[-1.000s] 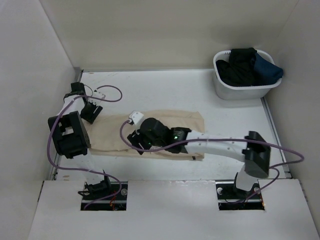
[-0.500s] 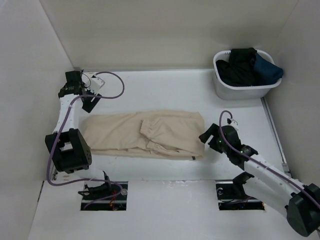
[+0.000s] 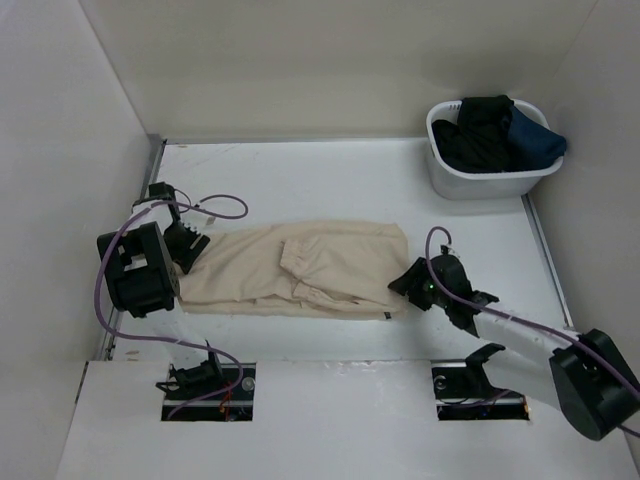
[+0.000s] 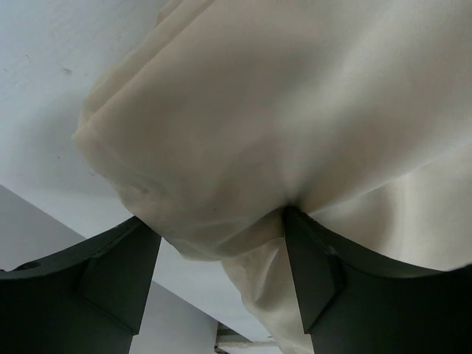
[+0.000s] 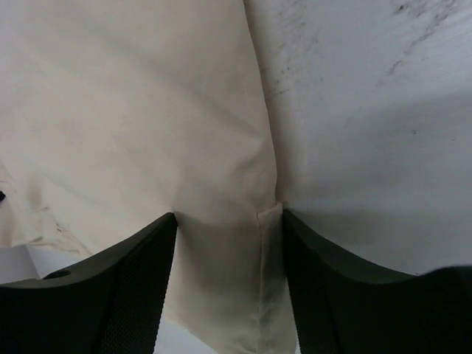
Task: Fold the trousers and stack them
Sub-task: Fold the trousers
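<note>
- the trousers (image 3: 300, 265) lie stretched left to right across the middle of the table (image 3: 330, 180), wrinkled, with a loose flap of cloth turned over near their centre.
- you see their small dark tag (image 3: 386, 317) at the near right corner, on the edge facing the arm bases.
- your left gripper (image 3: 190, 245) is low at the narrow left end of the trousers.
- in the left wrist view its fingers (image 4: 110, 273) stand apart, and a bunched wad of beige cloth (image 4: 243, 133) fills the gap and touches both; you cannot tell whether they press on it.
- your right gripper (image 3: 405, 283) is down at the wide right end.
- in the right wrist view its fingers (image 5: 125, 287) are spread, with the trousers' side edge (image 5: 221, 243) lying flat between them and bare table to the right of the hem. nothing looks pinched there.
- a white basket (image 3: 480, 182) sits at the far right corner, well apart from the trousers, with dark clothes (image 3: 490, 130) piled in it.
</note>
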`<state>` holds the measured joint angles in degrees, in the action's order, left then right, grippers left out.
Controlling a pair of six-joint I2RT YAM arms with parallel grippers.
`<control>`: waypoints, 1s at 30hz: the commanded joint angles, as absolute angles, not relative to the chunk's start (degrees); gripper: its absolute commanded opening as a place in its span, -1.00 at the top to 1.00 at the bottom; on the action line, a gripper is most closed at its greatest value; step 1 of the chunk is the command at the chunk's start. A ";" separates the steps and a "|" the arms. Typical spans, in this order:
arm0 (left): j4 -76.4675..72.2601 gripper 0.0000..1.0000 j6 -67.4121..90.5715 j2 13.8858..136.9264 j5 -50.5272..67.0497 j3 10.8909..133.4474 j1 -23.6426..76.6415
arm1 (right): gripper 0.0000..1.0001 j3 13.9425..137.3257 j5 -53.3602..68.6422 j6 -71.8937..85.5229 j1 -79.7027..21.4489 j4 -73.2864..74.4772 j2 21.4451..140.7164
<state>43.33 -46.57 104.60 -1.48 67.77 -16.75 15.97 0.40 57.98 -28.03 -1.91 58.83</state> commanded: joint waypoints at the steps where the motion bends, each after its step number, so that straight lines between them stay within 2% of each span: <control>1: 37.53 -0.30 -47.20 103.45 -4.04 66.27 -16.31 | -0.02 17.31 5.43 57.57 -27.91 -10.71 64.23; 4: 37.35 -0.30 -47.02 103.62 -3.78 66.27 -16.13 | 0.71 18.54 9.13 56.26 -24.75 -11.52 67.32; 5: 37.27 -0.30 -46.93 103.54 -3.78 66.27 -16.13 | 0.91 18.72 9.84 55.38 -23.26 -10.73 66.63; 6: 37.27 -0.30 -46.76 103.45 -3.69 66.36 -16.13 | 1.00 18.98 10.19 54.33 -21.33 -8.81 64.88; 9: 37.79 -0.30 -45.62 102.22 -2.20 66.97 -14.91 | 1.00 22.66 9.41 47.93 -14.13 4.52 55.32; 12: 38.76 -0.32 -44.30 100.90 0.26 67.59 -11.40 | 1.00 31.96 9.05 35.55 -6.31 21.04 48.01; 17: 41.39 -0.33 -38.51 101.86 5.88 72.06 -0.59 | 1.00 50.24 8.27 16.29 0.22 40.49 49.82; 20: 43.06 -0.34 -35.43 104.23 8.78 75.84 3.98 | 1.00 59.12 1.96 11.00 -5.47 46.56 53.77; 24: 44.56 -0.36 -32.35 106.61 12.30 80.06 6.37 | 1.00 73.09 -5.52 7.65 -18.72 53.69 63.16; 30: 45.44 -0.35 -31.82 109.68 11.25 80.42 4.01 | 1.00 94.53 -14.50 5.90 -44.22 57.92 88.11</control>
<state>43.27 -33.45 108.51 10.52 79.20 6.20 86.56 -8.84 9.54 -36.21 53.80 79.35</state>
